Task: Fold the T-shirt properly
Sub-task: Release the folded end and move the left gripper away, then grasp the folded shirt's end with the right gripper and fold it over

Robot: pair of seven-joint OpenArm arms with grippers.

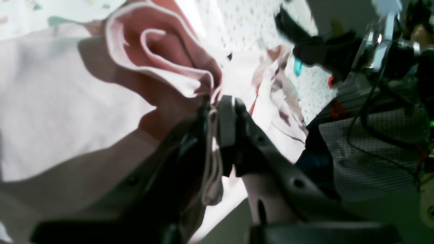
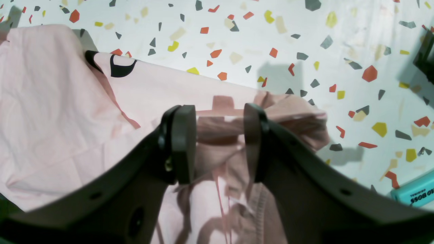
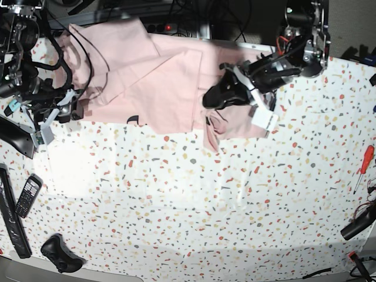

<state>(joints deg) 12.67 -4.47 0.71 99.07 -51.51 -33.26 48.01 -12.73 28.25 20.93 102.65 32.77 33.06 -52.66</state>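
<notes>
Lying rumpled across the speckled table [image 3: 176, 217], the pink T-shirt [image 3: 158, 82] has loose folds at both ends and a bit of black print peeking out. The left gripper [image 1: 215, 108] has its jaws clamped on a pinched ridge of that shirt, with a floppy fold standing up beside it. Over at the other end, the right gripper [image 2: 220, 112] hangs above the crumpled cloth, jaws apart. Farther out on the base view's right side there's a red screwdriver [image 3: 365, 161], well apart from the fabric.
</notes>
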